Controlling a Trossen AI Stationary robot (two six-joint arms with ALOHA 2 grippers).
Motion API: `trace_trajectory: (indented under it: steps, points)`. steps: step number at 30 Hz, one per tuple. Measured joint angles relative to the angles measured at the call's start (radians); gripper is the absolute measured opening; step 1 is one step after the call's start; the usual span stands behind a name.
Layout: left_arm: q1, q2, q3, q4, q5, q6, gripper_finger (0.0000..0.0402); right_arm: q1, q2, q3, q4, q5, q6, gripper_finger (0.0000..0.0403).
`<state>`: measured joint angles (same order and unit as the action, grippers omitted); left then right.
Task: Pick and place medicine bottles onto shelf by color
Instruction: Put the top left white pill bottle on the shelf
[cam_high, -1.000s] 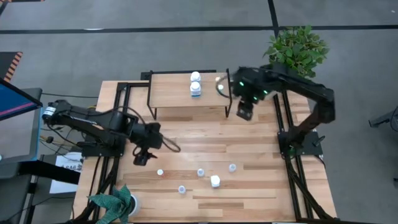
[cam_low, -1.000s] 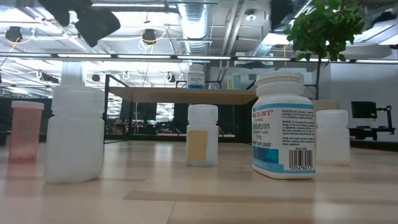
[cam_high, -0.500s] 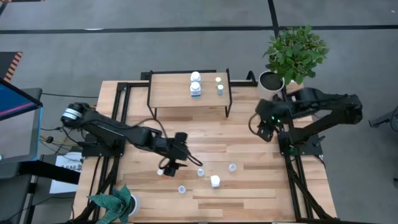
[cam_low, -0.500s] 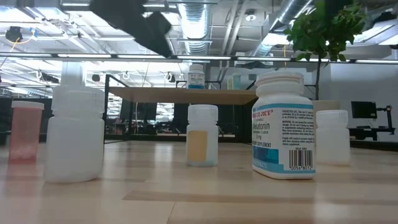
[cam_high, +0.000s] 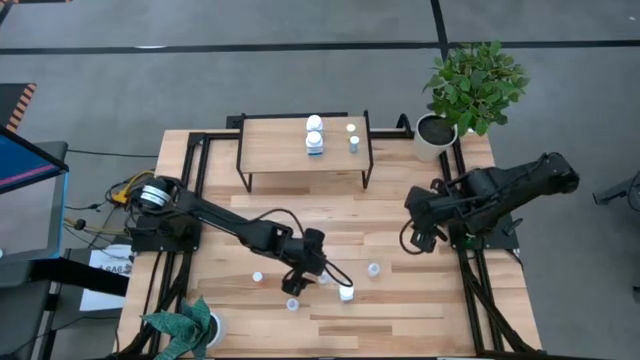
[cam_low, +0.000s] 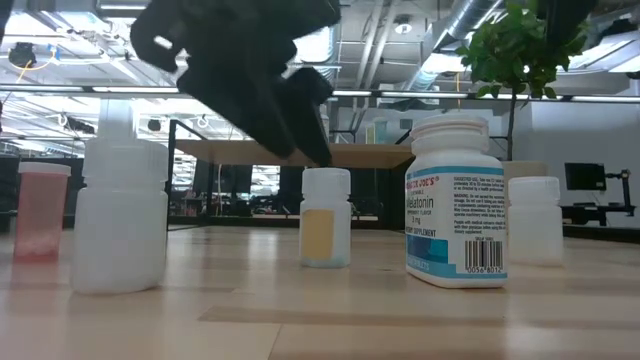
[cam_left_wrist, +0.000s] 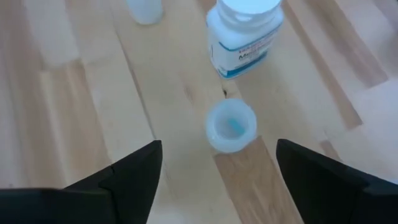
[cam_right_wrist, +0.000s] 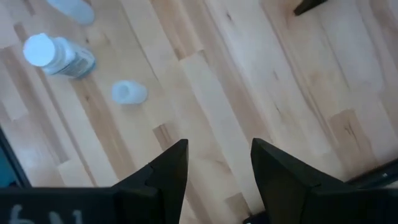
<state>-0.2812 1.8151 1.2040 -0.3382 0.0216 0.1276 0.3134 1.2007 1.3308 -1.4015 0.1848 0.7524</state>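
Near the front of the worktop (cam_high: 400, 300), well apart from the shelf (cam_high: 280, 145), the left end effector (cam_high: 300, 283) hangs with its fingers (cam_left_wrist: 130, 180) spread wide and nothing between them, directly above a tiny white bottle (cam_left_wrist: 231, 126) with a tan label that stands upright on the wood. Just past that bottle, on its side away from the shelf's near edge, stands the larger white bottle with the blue-printed label (cam_high: 346, 291), close to the tiny one though not touching it. Three more small bottles stand loose around this spot: one (cam_high: 257, 276) toward the left arm's base, one (cam_high: 292, 303) nearer the front edge, and one (cam_high: 373, 269) toward the right arm. On the shelf top, at its right half, two white bottles (cam_high: 314, 132) stand one behind the other, touching or nearly so, with two tiny capped bottles (cam_high: 352, 136) just beside them. The right end effector (cam_high: 420, 240) waits over bare wood to the right of the shelf and forward of it, its fingers (cam_right_wrist: 166, 171) parted and empty
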Motion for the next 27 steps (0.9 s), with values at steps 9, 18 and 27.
trace_trajectory:
  steps: [9, 18, 27]
  points:
    - [-0.001, 0.082, 0.012, 0.062, 0.052, 0.011, 0.0313, 0.029, 0.015, 0.000, 0.027, 0.000, 0.000, 0.0191]
    - [-0.001, 0.087, 0.013, 0.113, 0.042, 0.025, 0.0304, 0.029, 0.015, 0.000, 0.043, 0.000, 0.000, 0.0191]
    - [-0.001, 0.087, 0.010, 0.113, 0.039, 0.043, 0.0191, 0.029, 0.015, 0.000, 0.049, 0.000, 0.000, 0.0191]
